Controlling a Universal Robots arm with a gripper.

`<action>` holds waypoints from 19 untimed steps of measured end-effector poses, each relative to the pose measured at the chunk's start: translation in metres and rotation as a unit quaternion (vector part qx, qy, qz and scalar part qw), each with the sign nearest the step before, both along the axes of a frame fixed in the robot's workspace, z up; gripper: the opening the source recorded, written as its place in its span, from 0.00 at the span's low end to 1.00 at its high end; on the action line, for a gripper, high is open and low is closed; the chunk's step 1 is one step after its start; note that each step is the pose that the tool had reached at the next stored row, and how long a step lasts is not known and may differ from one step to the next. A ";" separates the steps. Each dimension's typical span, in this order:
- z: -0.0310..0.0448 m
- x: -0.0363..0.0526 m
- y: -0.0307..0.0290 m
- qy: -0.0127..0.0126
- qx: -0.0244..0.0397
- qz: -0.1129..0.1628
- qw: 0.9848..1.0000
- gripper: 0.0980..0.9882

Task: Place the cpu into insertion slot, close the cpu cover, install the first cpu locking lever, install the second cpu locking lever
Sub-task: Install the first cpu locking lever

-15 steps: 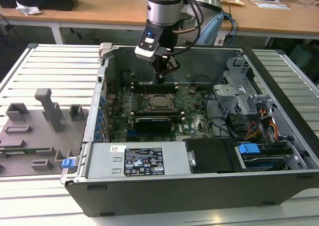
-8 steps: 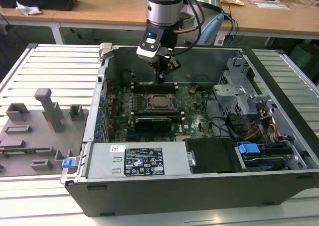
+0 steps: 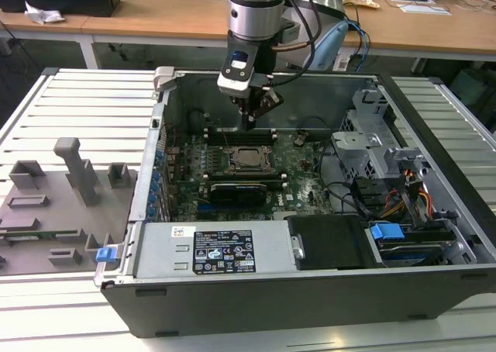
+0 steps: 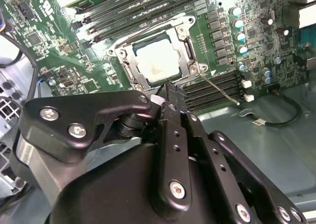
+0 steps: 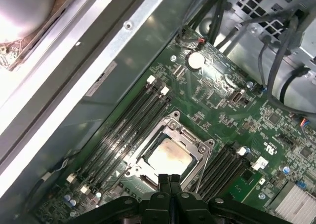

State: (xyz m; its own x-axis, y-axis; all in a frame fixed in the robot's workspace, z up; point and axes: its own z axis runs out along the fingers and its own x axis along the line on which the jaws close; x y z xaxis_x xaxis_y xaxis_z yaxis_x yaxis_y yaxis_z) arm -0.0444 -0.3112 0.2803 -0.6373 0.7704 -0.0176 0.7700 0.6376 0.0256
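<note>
- Your gripper (image 3: 249,122) hangs inside the grey steel case (image 3: 310,305), just above the board (image 5: 222,100); its matte black fingers are pressed together and hold nothing.
- The cpu (image 4: 157,61) is a flat square with a dull, pale metal top. It sits in the slot (image 5: 146,160), just beyond the fingertips in both wrist views.
- The cover (image 5: 190,136), a thin silver-grey frame with a square window, lies flat around the chip.
- In the second wrist view, a thin wire lever (image 4: 219,90) runs out from the frame's corner over the long black memory slots (image 4: 217,86).
- The first wrist view adds a round shiny coin cell (image 5: 196,60) on the glossy green board, near the case wall.
- The exterior view gives you the whole open case, with a long black card (image 3: 242,189) beside the socket.
</note>
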 end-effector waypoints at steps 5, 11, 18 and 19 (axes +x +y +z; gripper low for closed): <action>0.0000 0.0000 0.0000 0.000 0.000 0.015 1.000 0.01; 0.0000 -0.0003 0.0000 0.000 0.000 0.049 0.999 0.01; 0.0000 -0.0010 -0.0003 0.000 0.000 0.072 0.997 0.01; 0.0000 -0.0010 -0.0003 0.000 0.000 0.072 0.997 0.01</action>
State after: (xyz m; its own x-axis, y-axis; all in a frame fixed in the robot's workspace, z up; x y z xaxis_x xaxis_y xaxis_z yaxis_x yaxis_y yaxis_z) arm -0.0454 -0.3114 0.2803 -0.7420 0.6701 -0.0175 0.6697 0.7422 0.0256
